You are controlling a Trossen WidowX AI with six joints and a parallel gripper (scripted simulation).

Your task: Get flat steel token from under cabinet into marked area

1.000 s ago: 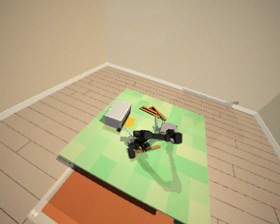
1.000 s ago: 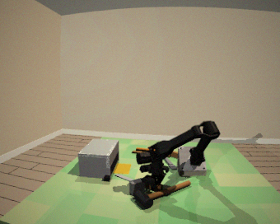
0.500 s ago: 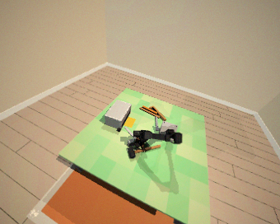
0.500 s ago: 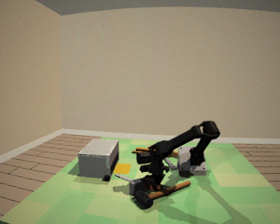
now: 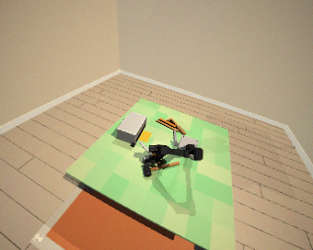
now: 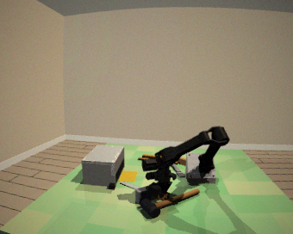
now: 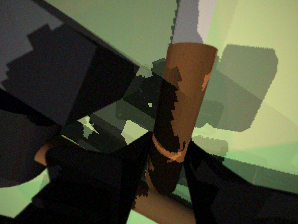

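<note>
The grey cabinet (image 5: 133, 120) (image 6: 96, 172) stands at the left of the table. The yellow marked area (image 5: 145, 136) (image 6: 128, 176) lies in front of it. The steel token is not visible in any view. My gripper (image 7: 167, 138) is low over the table, right of and nearer the camera than the marked area in the exterior view. It is shut on the brown round handle (image 7: 186, 90) of a tool with a flat grey blade (image 7: 193, 22) (image 5: 144, 146) (image 6: 129, 186). The blade points toward the cabinet side. Its far end is out of the wrist view.
A dark-headed stick (image 5: 171, 165) (image 6: 180, 198) lies beside and partly below the gripper. A dark grey block (image 7: 100, 75) is close left of the held handle. Orange-brown sticks (image 5: 167, 124) lie behind. A small dark block (image 5: 133, 144) (image 6: 111, 186) sits at the cabinet's near corner.
</note>
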